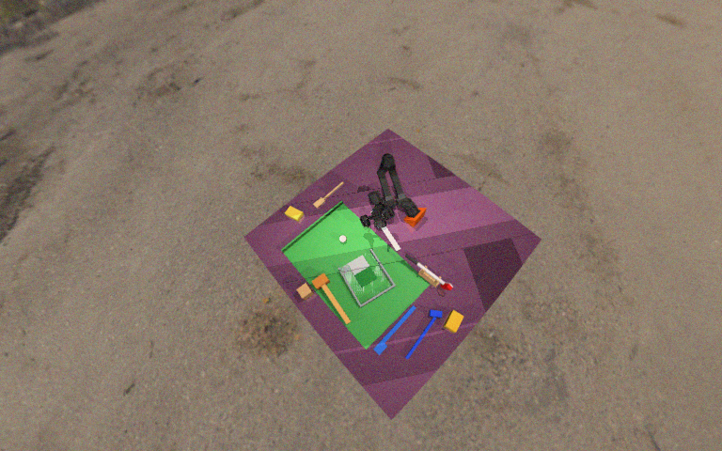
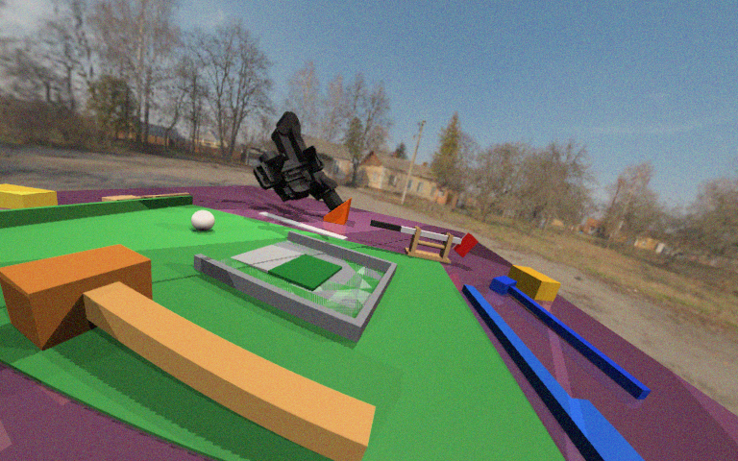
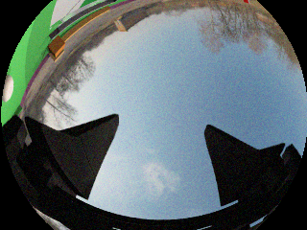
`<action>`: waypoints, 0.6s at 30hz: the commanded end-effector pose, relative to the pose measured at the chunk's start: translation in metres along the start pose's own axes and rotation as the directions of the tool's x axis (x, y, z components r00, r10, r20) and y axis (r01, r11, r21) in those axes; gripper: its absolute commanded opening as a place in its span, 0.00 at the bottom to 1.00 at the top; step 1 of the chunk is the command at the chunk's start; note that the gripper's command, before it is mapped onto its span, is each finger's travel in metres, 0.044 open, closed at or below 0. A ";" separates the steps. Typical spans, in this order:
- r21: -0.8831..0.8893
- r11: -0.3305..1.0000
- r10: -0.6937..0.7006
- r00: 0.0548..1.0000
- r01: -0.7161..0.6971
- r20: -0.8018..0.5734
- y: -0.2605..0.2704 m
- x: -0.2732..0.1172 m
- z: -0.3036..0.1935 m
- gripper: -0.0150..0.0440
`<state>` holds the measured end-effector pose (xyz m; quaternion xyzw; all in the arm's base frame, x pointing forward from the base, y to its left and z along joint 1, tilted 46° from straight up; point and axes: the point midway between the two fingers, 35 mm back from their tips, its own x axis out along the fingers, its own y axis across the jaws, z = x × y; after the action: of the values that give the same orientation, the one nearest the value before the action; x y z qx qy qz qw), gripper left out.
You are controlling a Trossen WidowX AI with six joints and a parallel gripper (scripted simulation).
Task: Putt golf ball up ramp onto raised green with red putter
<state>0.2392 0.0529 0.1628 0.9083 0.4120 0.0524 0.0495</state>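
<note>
The red putter (image 1: 431, 272) (image 2: 432, 233) has a red head, white shaft and black grip. It rests across a small wooden stand (image 2: 429, 254) beside the green mat. The white golf ball (image 1: 342, 239) (image 2: 203, 220) (image 3: 8, 89) sits on the mat, apart from the pale ramp (image 1: 357, 263) (image 2: 260, 256). The raised green (image 1: 366, 276) (image 2: 306, 270) is a dark green square inside grey walls. My gripper (image 3: 163, 125) is open and empty, with only sky between its fingers in the wrist view. It is held up above the table, away from putter and ball.
An orange wedge (image 1: 415, 217) (image 2: 338, 212) stands by the arm, near a white strip (image 1: 391, 239) (image 2: 302, 224). An orange mallet (image 1: 336, 303) (image 2: 228, 364) lies beyond the grey walls. Two blue clubs and a yellow block (image 1: 453, 320) (image 2: 535, 282) lie on the putter's side.
</note>
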 end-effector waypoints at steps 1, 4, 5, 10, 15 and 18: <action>0.024 1.000 0.001 1.000 -0.001 0.002 0.001 0.002 0.001 0.98; 0.356 0.934 0.015 0.998 -0.034 0.056 0.018 0.027 0.017 1.00; 0.485 0.873 0.017 0.996 -0.059 0.090 0.023 0.038 0.026 1.00; 0.867 0.402 -0.025 0.943 -0.295 0.333 0.024 0.094 0.081 1.00; 0.862 0.107 -0.078 0.860 -0.496 0.504 0.009 0.119 0.118 1.00; 0.784 -0.052 -0.116 0.783 -0.619 0.610 -0.005 0.130 0.140 1.00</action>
<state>0.3342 0.1079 0.0831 0.8041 0.2638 -0.3352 -0.4141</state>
